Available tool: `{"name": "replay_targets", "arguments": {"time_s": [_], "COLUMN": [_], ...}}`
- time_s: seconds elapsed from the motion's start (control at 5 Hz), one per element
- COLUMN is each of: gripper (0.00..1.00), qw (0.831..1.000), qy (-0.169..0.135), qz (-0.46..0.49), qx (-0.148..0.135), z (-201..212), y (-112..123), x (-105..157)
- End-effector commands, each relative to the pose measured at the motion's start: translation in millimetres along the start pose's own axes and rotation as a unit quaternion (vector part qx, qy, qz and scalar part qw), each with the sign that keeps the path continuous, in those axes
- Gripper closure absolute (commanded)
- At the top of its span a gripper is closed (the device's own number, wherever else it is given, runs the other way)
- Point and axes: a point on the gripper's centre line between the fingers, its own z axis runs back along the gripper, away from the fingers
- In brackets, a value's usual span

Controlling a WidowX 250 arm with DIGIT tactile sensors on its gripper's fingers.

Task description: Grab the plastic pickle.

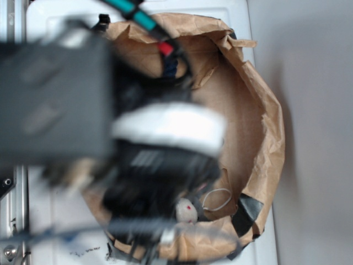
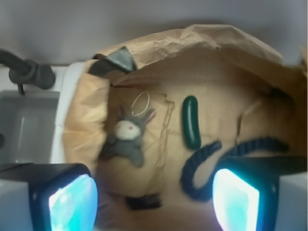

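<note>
- The step in hand looks like the approach: the pincer hangs above the brown paper bag, released, its two fingers spread wide with nothing between them.
- The plastic pickle lies flat on the bag's floor, lengthwise away from the wrist camera, untouched.
- The grey plush toy rests to its left, clearly apart; the navy rope curls just below the pickle's near end, close to touching.
- In the exterior view the arm hides the pickle.
- Next, I judge, the pincer must shift forward and slightly right, straddle the pickle's width, and descend without snagging the rope.
</note>
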Motion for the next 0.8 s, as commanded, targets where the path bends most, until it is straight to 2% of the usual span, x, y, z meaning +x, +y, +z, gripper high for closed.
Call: {"name": "replay_targets", "arguments": {"time_s": [0.0, 0.4, 0.6], "gripper": [0.0, 0.0, 0.0], "qw": [1.0, 1.0, 0.999], "qy": [-0.018, -0.018, -0.018], "qz": [-0.001, -0.001, -0.022], "qx": [-0.001, -0.001, -0.023], "z": [10.6, 10.6, -7.4], "y": [0.1, 0.1, 9.0], "x": [3.0, 3.0, 3.6]}}
